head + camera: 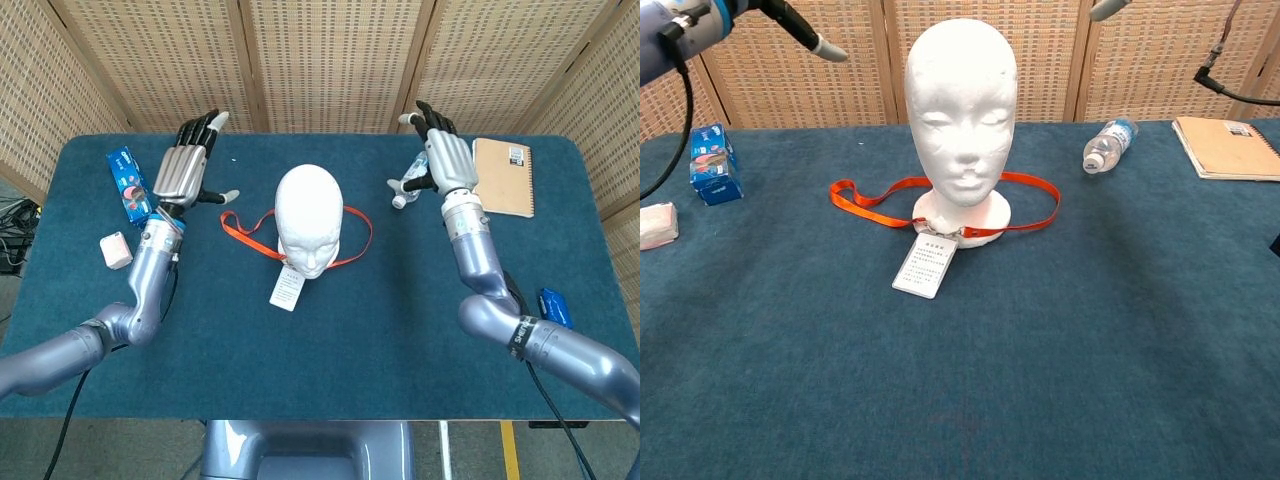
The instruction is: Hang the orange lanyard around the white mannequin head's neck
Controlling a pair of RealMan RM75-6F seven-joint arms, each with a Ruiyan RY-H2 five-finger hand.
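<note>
Ringing the one mannequin head (pixel 309 220), one orange lanyard (pixel 870 208) lies slack; only the head view shows both hands, left hand (pixel 184 170) and right hand (pixel 444 159), fingers spread wide, holding nothing.

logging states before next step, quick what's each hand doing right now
Left hand: open, holding nothing.
Right hand: open, holding nothing.

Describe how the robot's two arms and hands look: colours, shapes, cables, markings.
Both arms are smooth, rounded, bluish-silver tubes. The left hand and right hand have ribbed silver backs and black fingers with pale thumb tips. Black cables trail along each forearm. The right arm wears a black band with small white lettering, too small to read.
</note>
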